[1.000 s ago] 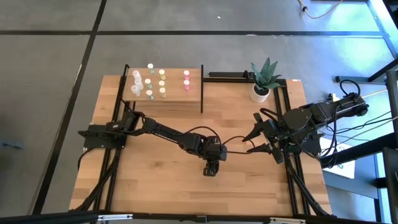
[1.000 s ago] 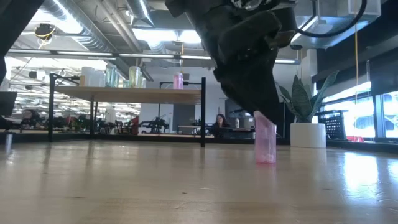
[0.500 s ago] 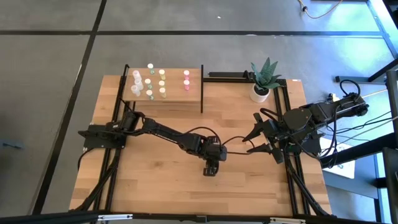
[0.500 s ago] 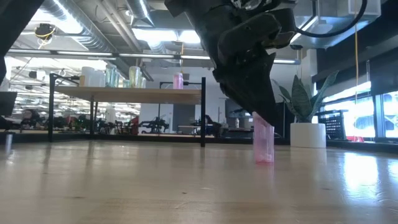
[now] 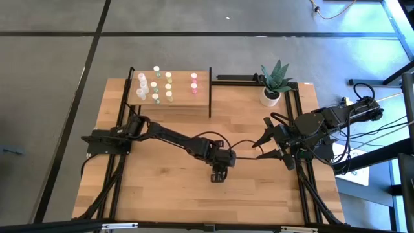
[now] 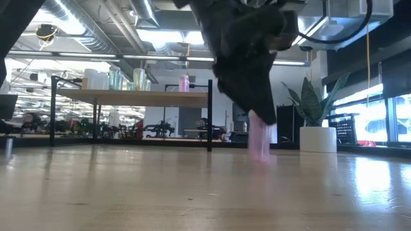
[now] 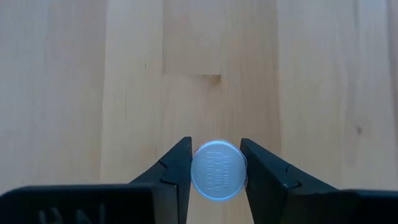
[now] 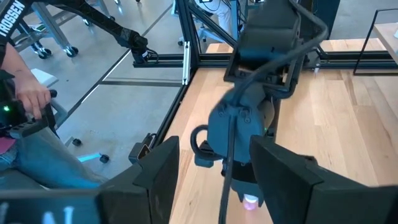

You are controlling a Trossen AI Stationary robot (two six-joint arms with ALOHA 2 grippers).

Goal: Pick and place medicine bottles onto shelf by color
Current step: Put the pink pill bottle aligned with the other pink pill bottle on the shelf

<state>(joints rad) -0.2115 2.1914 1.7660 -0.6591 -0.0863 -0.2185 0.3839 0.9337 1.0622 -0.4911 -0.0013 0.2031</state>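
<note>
A pink bottle (image 6: 259,140) sits mid-table toward the near edge, pinched between the left gripper's (image 7: 216,167) fingers (image 7: 177,168), which press its cap from both sides. The shelf (image 5: 169,90) with the other bottles (image 5: 156,83) stands at the far left. The right gripper (image 5: 267,144) waits at the right, fingers spread and empty.

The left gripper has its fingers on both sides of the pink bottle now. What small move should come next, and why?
Probably a short straight lift. In the left wrist view the left gripper has a finger touching each side of the pink bottle, so the grip looks made. The bottle is low over the tabletop, far from the shelf. The right gripper waits open at the right side.
</note>
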